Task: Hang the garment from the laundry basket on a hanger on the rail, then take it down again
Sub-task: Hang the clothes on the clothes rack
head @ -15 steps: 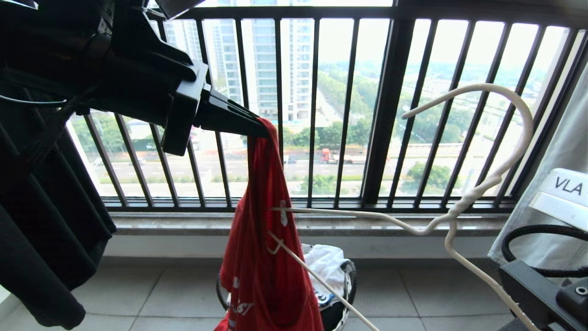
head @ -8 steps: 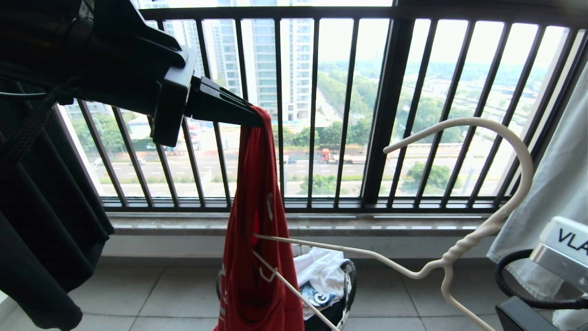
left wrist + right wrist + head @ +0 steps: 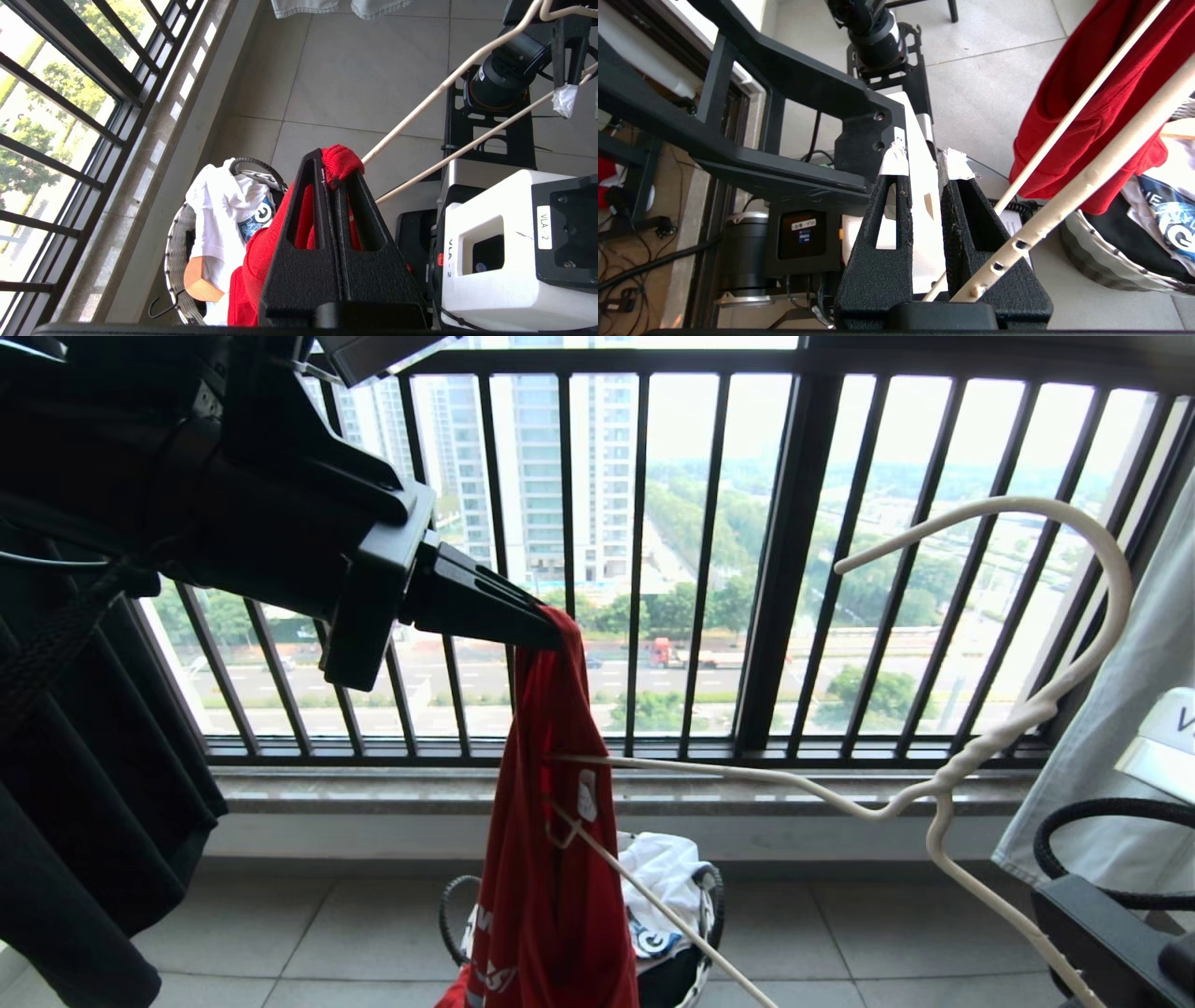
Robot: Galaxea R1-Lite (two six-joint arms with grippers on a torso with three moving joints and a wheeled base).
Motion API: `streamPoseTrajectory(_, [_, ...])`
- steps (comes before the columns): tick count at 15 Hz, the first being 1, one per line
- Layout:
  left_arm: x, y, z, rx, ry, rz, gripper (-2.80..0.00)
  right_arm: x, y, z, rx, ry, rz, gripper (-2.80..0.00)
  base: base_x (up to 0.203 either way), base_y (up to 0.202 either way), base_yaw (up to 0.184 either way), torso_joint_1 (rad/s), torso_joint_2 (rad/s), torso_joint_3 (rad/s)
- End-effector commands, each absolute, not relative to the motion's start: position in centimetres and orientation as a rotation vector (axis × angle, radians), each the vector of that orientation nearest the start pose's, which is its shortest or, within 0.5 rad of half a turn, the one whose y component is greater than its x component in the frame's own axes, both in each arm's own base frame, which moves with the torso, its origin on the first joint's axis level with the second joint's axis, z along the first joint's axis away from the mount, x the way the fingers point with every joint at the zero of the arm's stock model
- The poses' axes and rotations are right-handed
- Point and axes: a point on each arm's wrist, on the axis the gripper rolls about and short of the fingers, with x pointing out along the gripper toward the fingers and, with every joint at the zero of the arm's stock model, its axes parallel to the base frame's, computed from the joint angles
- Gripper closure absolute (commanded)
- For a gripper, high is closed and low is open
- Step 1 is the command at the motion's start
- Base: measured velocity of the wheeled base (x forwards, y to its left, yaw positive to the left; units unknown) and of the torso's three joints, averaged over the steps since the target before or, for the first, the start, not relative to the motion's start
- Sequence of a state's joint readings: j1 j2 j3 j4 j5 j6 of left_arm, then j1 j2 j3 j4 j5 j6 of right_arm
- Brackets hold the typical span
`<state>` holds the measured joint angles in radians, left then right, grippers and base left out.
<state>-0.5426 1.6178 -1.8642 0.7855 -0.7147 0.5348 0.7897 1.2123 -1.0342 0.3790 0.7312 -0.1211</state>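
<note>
One garment (image 3: 551, 859), one hanger (image 3: 934, 784), one laundry basket (image 3: 705, 915).

Garment (image 3: 551, 821) hangs from left hand (image 3: 551, 625); laundry basket (image 3: 707, 933) below at 5 o'clock; hanger (image 3: 840, 793) at 3 o'clock.

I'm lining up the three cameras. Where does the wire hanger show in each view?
Head view: hanger reaches from the right edge into the red T-shirt.
Left wrist view: two pale hanger rods beyond the left tool.
Right wrist view: hanger rods crossing the T-shirt.
Shared landmark: laundry basket.
</note>
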Motion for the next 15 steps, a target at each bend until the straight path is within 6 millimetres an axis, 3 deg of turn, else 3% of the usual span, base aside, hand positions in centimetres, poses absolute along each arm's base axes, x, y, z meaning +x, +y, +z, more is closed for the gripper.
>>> streamPoseTrajectory(1, [19.5, -14.5, 36.7, 0.367, 0.254, -1.375, 0.00, 11.2, 12.0, 27.6, -0.098, 0.495, 1.451, 0.00, 0.000, 0.000, 0.000, 0.000, 0.00, 0.000])
streamPoseTrajectory(5, [18.8, -16.7, 36.3, 0.327, 0.298, -1.447, 0.00, 11.3, 11.9, 27.6, -0.096, 0.490, 1.450, 0.00, 0.000, 0.000, 0.000, 0.000, 0.00, 0.000])
streamPoseTrajectory(10, [18.5, -17.9, 36.4, 0.296, 0.324, -1.485, 0.00, 11.2, 11.9, 27.7, -0.085, 0.492, 1.470, 0.00, 0.000, 0.000, 0.000, 0.000, 0.00, 0.000])
streamPoseTrajectory(15, [18.2, -17.7, 37.6, 0.282, 0.282, -1.473, 0.00, 10.1, 11.4, 27.8, -0.037, 0.471, 1.621, 0.00, 0.000, 0.000, 0.000, 0.000, 0.00, 0.000])
